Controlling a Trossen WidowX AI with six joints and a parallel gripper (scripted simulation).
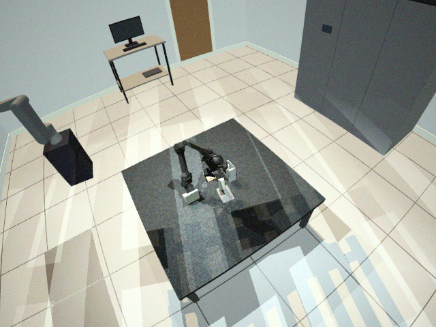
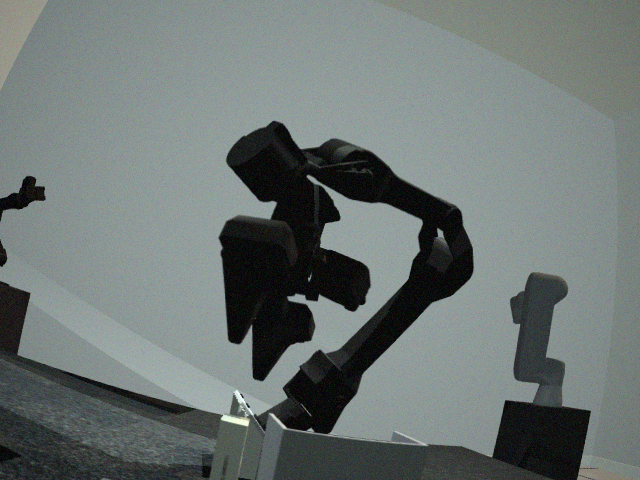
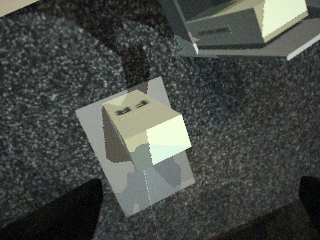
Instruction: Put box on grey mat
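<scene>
Jaws wide, gripping nothing, above the box [image 1: 221, 185] [image 2: 231, 446] [image 3: 150, 122] on the mat [image 1: 227, 196] [image 3: 117, 187]; its lettering (foreshortened, that) reads unclearly!

1 monitor [image 1: 127, 29], 1 brown door [image 1: 191, 28]

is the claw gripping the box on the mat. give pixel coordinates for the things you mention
No, the claw [image 2: 248, 361] [image 3: 199, 186] is wide open, its fingers standing well apart on either side of the box [image 3: 155, 125] with neither touching it.
</scene>
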